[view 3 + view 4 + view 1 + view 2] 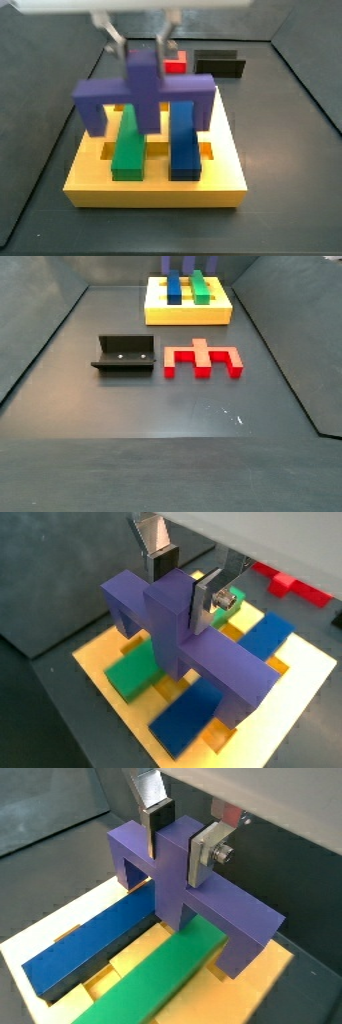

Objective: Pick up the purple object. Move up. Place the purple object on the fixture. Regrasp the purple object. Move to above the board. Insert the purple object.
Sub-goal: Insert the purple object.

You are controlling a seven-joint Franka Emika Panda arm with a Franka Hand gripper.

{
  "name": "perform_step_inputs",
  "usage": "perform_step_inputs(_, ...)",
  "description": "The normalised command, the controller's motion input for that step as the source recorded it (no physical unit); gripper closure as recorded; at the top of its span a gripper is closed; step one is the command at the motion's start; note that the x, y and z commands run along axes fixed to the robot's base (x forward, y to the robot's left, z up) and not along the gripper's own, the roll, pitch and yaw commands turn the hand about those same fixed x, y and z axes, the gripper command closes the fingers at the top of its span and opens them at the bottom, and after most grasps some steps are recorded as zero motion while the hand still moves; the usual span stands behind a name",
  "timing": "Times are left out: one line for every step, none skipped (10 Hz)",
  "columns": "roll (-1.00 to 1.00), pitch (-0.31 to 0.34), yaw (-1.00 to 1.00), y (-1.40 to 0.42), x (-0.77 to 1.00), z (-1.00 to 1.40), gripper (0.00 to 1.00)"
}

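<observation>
The purple object (201, 652) is a comb-shaped block with a bar and three legs. My gripper (185, 587) is shut on its middle stem; both wrist views show this, with the silver fingers (203, 856) flat against its sides. In a side view the gripper (139, 50) holds the purple object (140, 85) over the yellow board (154, 190). Its middle leg points down between the green piece (160, 983) and the blue piece (87, 948). It does not touch the board. In the far side view only the tips of the purple legs (166, 264) show, at the frame edge.
The dark fixture (123, 354) stands on the grey floor in front of the board (187, 314). A red comb-shaped piece (203, 358) lies beside it. Dark walls ring the floor.
</observation>
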Motion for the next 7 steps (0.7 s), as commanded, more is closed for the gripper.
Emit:
perform_step_inputs(0.15, 0.036, 0.0, 0.0, 0.0, 0.14, 1.0)
perform_step_inputs(0.01, -0.009, 0.0, 0.0, 0.09, -0.21, 1.0)
perform_step_inputs(0.0, 0.044, 0.05, 0.0, 0.46, -0.22, 1.0)
perform_step_inputs(0.0, 0.107, 0.07, -0.04, 0.51, -0.22, 1.0)
perform_step_inputs(0.0, 0.136, 0.06, -0.04, 0.49, -0.16, 1.0)
perform_step_inputs(0.0, 0.164, 0.02, 0.0, 0.43, 0.0, 1.0)
perform_step_inputs(0.08, 0.139, 0.0, 0.0, 0.14, -0.01, 1.0)
